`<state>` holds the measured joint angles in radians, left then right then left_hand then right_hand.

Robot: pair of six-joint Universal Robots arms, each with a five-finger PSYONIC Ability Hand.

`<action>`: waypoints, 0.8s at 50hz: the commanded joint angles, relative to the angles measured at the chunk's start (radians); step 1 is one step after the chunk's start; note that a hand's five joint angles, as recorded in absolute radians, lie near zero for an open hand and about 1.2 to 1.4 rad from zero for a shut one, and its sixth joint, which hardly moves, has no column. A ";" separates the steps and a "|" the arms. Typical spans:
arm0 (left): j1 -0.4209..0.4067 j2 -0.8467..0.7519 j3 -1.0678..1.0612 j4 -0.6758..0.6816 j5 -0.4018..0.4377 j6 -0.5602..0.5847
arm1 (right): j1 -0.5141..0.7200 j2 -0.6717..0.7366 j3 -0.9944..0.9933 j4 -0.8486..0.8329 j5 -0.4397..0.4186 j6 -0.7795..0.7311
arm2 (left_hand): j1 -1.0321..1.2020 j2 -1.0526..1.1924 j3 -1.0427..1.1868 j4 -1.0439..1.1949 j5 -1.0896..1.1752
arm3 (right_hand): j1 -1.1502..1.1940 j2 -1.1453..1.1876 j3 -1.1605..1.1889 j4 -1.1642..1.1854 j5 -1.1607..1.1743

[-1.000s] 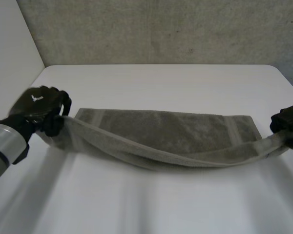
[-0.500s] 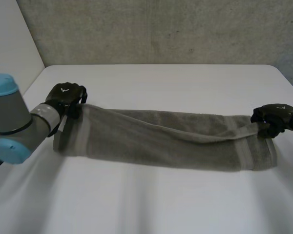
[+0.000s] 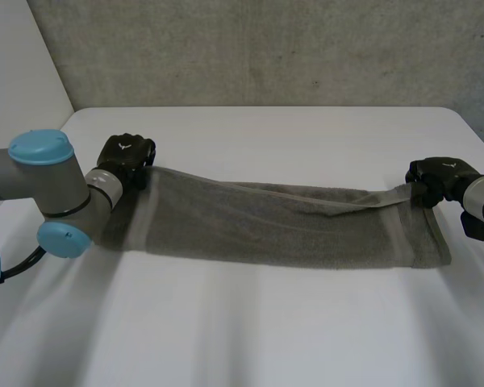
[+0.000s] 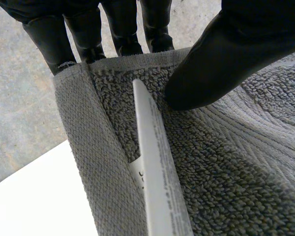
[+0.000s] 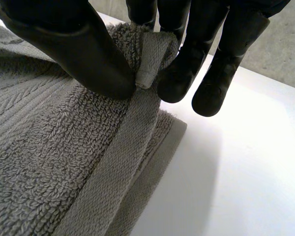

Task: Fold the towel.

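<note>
A grey towel (image 3: 274, 230) lies stretched across the white table, doubled lengthwise with its upper layer carried toward the far side. My left hand (image 3: 125, 157) pinches the towel's far left corner (image 4: 113, 66) between thumb and fingers; a white care label (image 4: 160, 182) hangs from the hem under the thumb. My right hand (image 3: 437, 177) pinches the far right corner (image 5: 152, 61) the same way, just above the lower layer's edge (image 5: 152, 162). Both held corners are slightly lifted off the table.
The white table (image 3: 290, 137) runs back to a grey concrete wall (image 3: 266, 48). A white side panel (image 3: 16, 97) stands at the left. My left arm's grey joints and blue caps (image 3: 44, 181) lie over the table's left part.
Both hands carried the towel's near edge down and away toward the far side, laying the upper layer over the lower one. The left arm swung forward into view.
</note>
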<state>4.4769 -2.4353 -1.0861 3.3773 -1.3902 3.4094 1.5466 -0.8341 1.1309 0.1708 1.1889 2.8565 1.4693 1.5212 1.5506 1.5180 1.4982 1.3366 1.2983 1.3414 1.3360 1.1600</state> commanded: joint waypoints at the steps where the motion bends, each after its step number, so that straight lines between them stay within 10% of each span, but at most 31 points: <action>1: -0.004 0.001 -0.006 0.014 -0.006 -0.001 | 0.006 0.012 -0.008 0.003 0.006 -0.003 | -0.131 -0.183 -0.212 -0.180 -0.334 | -0.711 -0.672 -0.715 -0.710 -0.709; 4: -0.008 0.010 -0.021 0.016 -0.006 0.001 | 0.012 0.007 0.000 0.003 0.005 -0.005 | -0.774 -0.826 -0.856 -0.823 -0.978 | -1.162 -1.124 -1.167 -1.162 -1.160; 10: -0.022 0.062 -0.047 0.016 -0.032 -0.001 | 0.017 -0.013 0.018 -0.004 0.001 0.000 | -1.108 -1.160 -1.189 -1.157 -1.311 | -1.162 -1.124 -1.167 -1.162 -1.160; 40: -0.005 0.378 -0.448 0.060 0.040 -0.016 | -0.054 -0.470 0.653 -0.244 -0.049 -0.278 | -1.112 -1.164 -1.193 -1.161 -1.315 | -0.991 -0.952 -0.995 -0.990 -0.989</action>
<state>4.4662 -2.0931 -1.4765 3.4243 -1.3822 3.3951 1.5172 -1.3100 1.6982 -0.0488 1.1580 2.6557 0.4271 0.4393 0.4074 0.4285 0.3915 0.2736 0.2676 0.2676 0.2648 0.0955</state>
